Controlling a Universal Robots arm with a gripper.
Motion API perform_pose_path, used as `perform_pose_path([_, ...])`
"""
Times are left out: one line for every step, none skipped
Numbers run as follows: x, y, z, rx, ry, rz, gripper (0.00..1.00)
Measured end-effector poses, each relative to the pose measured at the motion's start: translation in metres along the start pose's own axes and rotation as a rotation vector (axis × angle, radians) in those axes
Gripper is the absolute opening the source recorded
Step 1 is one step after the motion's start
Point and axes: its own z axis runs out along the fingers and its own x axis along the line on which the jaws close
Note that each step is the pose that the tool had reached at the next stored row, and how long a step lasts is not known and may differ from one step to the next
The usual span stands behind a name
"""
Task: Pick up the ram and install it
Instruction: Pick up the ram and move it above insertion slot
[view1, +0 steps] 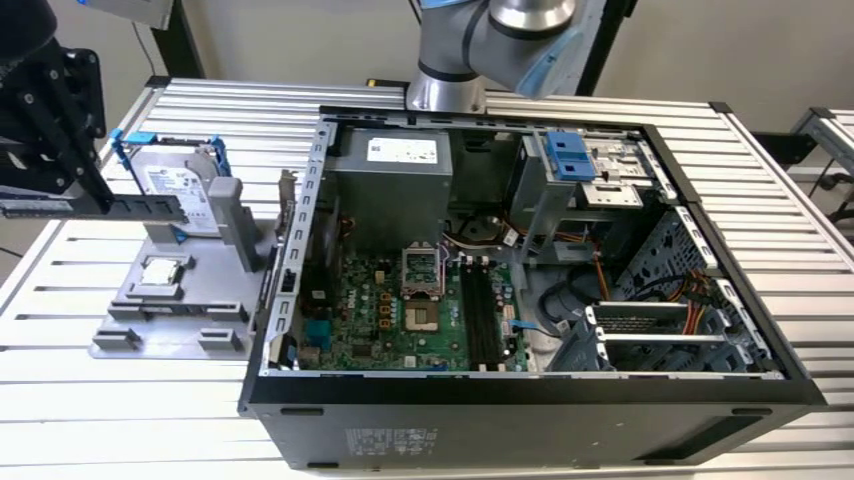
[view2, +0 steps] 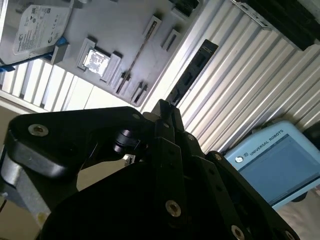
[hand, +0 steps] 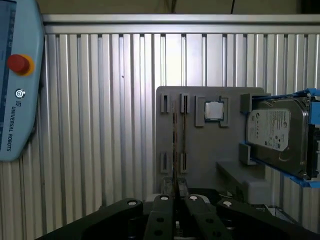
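Slatted table's (view1: 801, 210) grey tray (hand: 210, 147) holds processor (view1: 160, 270) and drive (view1: 174, 185); claw (hand: 175, 196) clamps ram (view1: 120, 208).

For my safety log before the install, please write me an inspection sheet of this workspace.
Surface: ribbed metal table carrying an open case and a grey holder.
Job's things: ram in the tool, clear of the holder; slots in the case look free.
Clutter: drive and processor on the holder.
Tool: tool shut on the ram.
Cables: wires inside the case.
Surroundings: pendant by the table's edge.
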Motion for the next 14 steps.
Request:
perform_pose_path([0.0,-0.0022,-0.0006,-0.0004,0.0001,0.0,0.0])
perform_pose_path([0.0,-0.0045,-0.0009,-0.0009,0.0002,0.0,0.0])
perform_pose_path([0.0001,-0.0069,-0.0009,-0.0013,0.0001,0.0,0.0])
perform_pose_path([0.0002,-0.0092,-0.0009,-0.0021,0.0002,0.0,0.0])
perform_pose_path([0.0002,-0.0116,-0.0009,-0.0029,0.0002,0.0,0.0])
perform_pose_path([0.0004,-0.0142,-0.0009,-0.0039,0.0002,0.0,0.0])
perform_pose_path([0.0006,-0.017,-0.0009,-0.0051,0.0002,0.0,0.0])
perform_pose_path([0.0008,-0.0197,-0.0009,-0.0063,0.0002,0.0,0.0])
perform_pose_path([0.001,-0.0228,-0.0009,-0.0077,0.0002,0.0,0.0])
perform_pose_path([0.0012,-0.0254,-0.001,-0.0088,0.0003,0.0,0.0])
perform_pose_path([0.0014,-0.028,-0.001,-0.0098,0.0003,0.0,0.0])
perform_pose_path([0.0015,-0.0303,-0.001,-0.0106,0.0003,0.0,0.0])
perform_pose_path([0.0016,-0.0327,-0.001,-0.0112,0.0004,0.0,0.0])
perform_pose_path([0.0017,-0.0349,-0.001,-0.0117,0.0004,0.0,0.0])
